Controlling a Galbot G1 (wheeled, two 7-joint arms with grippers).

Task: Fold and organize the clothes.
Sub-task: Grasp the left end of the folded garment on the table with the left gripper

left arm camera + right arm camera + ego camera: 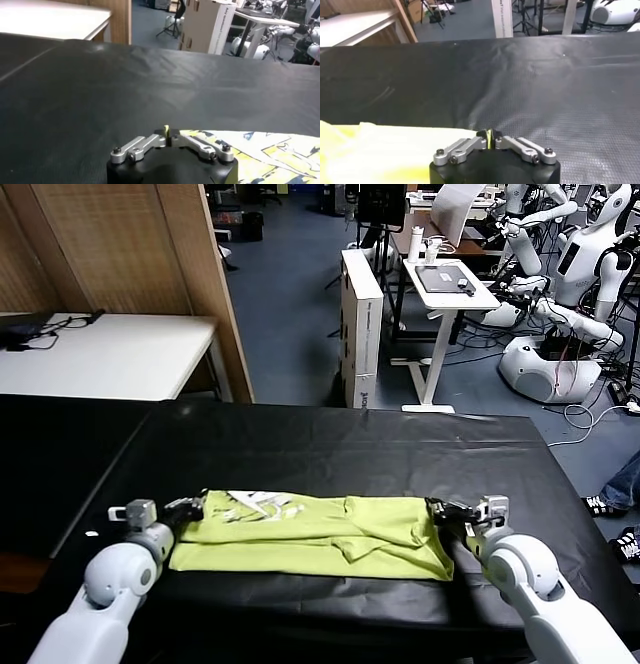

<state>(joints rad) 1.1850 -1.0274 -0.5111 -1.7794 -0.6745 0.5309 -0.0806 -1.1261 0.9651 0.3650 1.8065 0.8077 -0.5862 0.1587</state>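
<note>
The lime yellow-green T-shirt [320, 534] lies folded into a wide band on the black table [340, 454], near its front edge. Part of its white print [255, 504] shows at the left end. My left gripper [190, 508] is shut on the shirt's left end; a sliver of yellow cloth sits between its fingers in the left wrist view [166, 131], with the print beside it [260, 150]. My right gripper [440, 510] is shut on the shirt's right end; yellow cloth shows pinched in the right wrist view [490, 135], and the shirt [385, 150] spreads beside it.
A white table [110, 354] stands at the back left beside a wooden panel [130, 244]. A tall cardboard box [362, 324], a white stand [450, 284] and other robots [570, 284] stand beyond the table's far edge.
</note>
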